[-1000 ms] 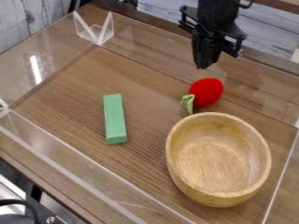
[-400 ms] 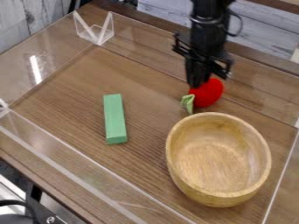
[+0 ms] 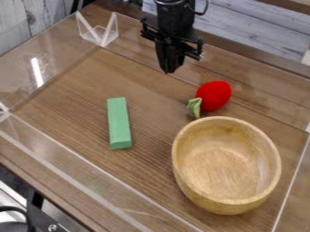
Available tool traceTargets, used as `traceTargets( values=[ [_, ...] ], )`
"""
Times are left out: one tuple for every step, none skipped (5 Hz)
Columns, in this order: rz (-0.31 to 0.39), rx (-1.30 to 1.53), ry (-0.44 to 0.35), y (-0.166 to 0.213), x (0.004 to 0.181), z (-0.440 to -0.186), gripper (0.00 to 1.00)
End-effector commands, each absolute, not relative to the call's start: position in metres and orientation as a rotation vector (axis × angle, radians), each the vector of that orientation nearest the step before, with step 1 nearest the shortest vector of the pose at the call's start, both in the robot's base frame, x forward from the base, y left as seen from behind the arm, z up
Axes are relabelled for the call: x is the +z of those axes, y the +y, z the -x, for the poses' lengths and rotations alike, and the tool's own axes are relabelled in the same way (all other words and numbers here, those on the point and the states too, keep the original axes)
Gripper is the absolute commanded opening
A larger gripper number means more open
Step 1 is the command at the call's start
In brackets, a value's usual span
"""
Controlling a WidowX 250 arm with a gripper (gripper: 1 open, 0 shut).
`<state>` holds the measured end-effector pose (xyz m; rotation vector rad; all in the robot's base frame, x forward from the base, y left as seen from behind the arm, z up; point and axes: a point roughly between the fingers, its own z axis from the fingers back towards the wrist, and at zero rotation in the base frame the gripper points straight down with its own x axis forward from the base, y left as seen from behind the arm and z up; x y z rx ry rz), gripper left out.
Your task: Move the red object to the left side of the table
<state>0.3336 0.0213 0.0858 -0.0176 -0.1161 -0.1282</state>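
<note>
Red toy strawberries: one, the red object [image 3: 213, 94], with a green leafy cap, on the right half of the table.
Green rectangular blocks: one [image 3: 119, 123], lying flat left of the table's middle.
Wooden bowls: one [image 3: 227, 163], round and pale, near the table's front right corner.
Tables: one [image 3: 72, 91], brown wood-grain.
Clear acrylic walls: edging the table; the left wall [image 3: 36, 56] and front wall show plainly, and the full number cannot be told.
Clear folded stands: one [image 3: 97, 30], at the table's back left corner.
Robot arms: one, carrying a single black gripper [image 3: 172, 62].
</note>
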Motion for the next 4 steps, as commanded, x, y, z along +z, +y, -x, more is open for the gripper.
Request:
traceTargets(
  values=[
    [0.022, -0.129, -0.148, 0.005, 0.087, -0.339, 1.0],
    [0.038, -0.241, -0.144, -0.024, 0.078, -0.342, 1.0],
    [0.052, -0.337, -0.141, -0.047, 0.066, -0.347, 1.0],
    [0.053, -0.363, -0.142, -0.048, 0.054, -0.352, 0.0]
  ],
)
